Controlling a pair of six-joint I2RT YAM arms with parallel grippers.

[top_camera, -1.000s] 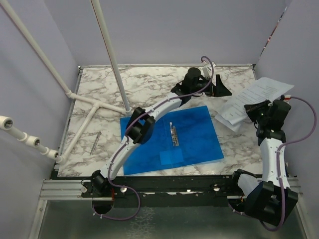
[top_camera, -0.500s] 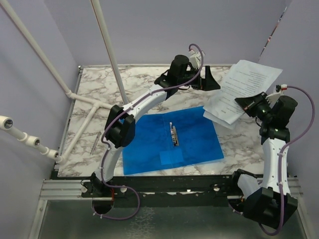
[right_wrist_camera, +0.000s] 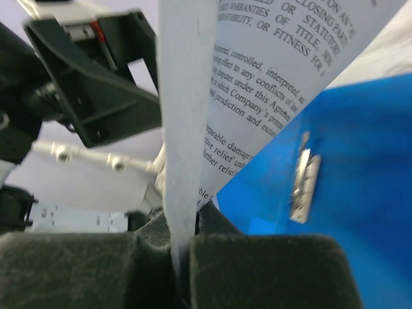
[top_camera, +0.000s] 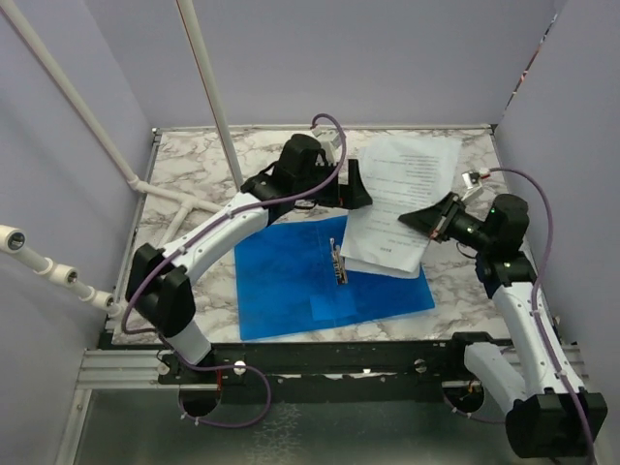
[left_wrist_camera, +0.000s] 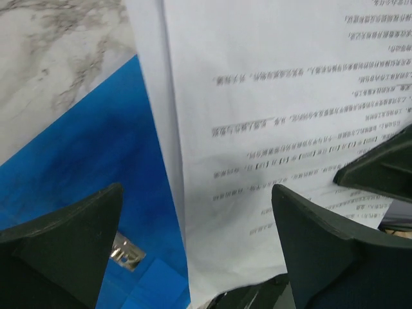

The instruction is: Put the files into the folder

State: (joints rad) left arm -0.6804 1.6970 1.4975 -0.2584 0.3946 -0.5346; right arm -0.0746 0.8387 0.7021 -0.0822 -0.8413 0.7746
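Note:
The blue folder (top_camera: pixel 291 281) lies open on the marble table, its metal clip (top_camera: pixel 337 262) near the middle. The files (top_camera: pixel 402 194), white printed sheets, hang tilted over the folder's right half, and my right gripper (top_camera: pixel 418 220) is shut on their edge. In the right wrist view the sheets (right_wrist_camera: pixel 193 96) rise from the pinch (right_wrist_camera: pixel 183 252) with the folder (right_wrist_camera: pixel 360 161) and clip (right_wrist_camera: pixel 304 187) beyond. My left gripper (top_camera: pixel 356 186) stands open just left of the sheets. In its wrist view the files (left_wrist_camera: pixel 257 96) and folder (left_wrist_camera: pixel 84 148) lie below the gripper (left_wrist_camera: pixel 196 248).
White pipes (top_camera: pixel 170 208) slant across the table's left side, and a thin white pole (top_camera: pixel 208 87) rises at the back left. A small metal rod (top_camera: pixel 186 276) lies left of the folder. Purple walls close in on three sides.
My right arm has swung left and lifted the files from the right edge to above the folder's right half. My left arm has drawn back to the left, jaws still open.

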